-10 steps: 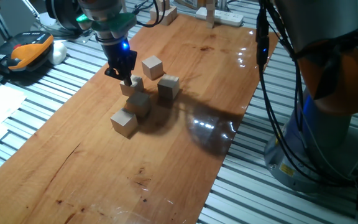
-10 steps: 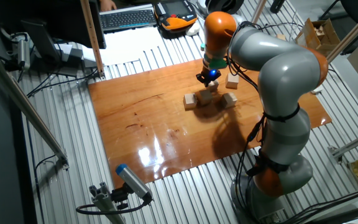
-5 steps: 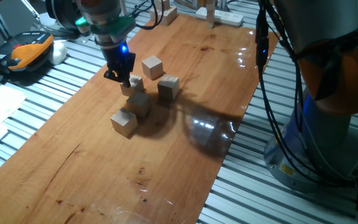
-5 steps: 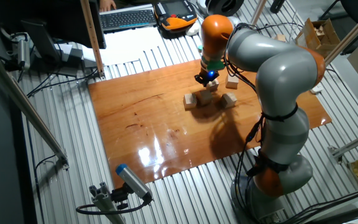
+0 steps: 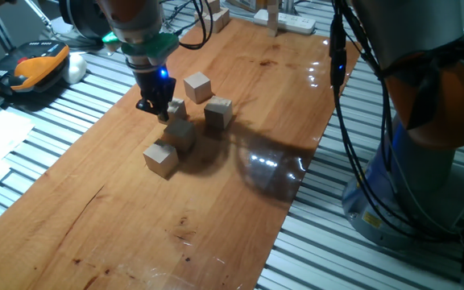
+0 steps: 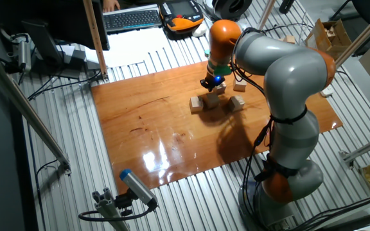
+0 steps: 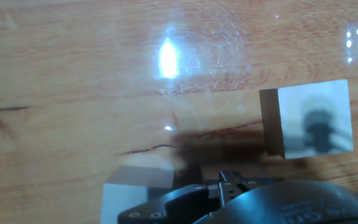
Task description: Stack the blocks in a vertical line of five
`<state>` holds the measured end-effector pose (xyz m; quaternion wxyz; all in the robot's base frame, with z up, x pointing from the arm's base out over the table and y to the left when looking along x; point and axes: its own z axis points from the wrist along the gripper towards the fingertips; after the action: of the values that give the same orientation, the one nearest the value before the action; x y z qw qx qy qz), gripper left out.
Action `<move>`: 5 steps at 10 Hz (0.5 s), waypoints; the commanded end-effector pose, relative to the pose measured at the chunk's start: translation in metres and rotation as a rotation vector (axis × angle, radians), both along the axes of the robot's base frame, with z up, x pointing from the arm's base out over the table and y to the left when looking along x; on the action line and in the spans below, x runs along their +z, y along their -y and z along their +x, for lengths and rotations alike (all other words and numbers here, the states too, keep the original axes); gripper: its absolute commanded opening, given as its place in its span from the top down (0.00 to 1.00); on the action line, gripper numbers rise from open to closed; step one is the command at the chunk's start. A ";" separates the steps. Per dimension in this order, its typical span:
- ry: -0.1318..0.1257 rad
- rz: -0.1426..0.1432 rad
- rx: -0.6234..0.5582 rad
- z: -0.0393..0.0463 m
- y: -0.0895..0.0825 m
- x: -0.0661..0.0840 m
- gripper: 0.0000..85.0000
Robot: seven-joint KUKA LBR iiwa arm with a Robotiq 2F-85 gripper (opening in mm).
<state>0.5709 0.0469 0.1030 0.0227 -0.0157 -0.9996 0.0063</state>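
Five blocks [image 5: 160, 159] are lying clustered on the wooden bench [image 5: 240, 217], none stacked, with a white power strip [image 5: 292, 22] sitting at the far end. The gripper [image 5: 158, 111] is hovering beside the nearest block [image 5: 176, 108]; its jaws are fully shut.

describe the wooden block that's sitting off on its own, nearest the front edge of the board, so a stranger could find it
On the long wooden board, find the gripper over a cluster of tan blocks. The lone block sits just in front of that cluster, closest to the camera, touching nothing.
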 end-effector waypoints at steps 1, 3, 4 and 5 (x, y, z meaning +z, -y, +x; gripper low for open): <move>-0.009 -0.002 0.002 0.0009 0.000 -0.002 1.00; -0.006 -0.017 -0.022 -0.0003 -0.005 -0.002 0.60; 0.000 -0.028 -0.032 -0.0015 -0.007 -0.002 0.60; 0.005 -0.030 -0.043 -0.0022 -0.009 -0.001 0.60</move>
<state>0.5686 0.0560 0.1016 0.0199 -0.0377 -0.9989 0.0206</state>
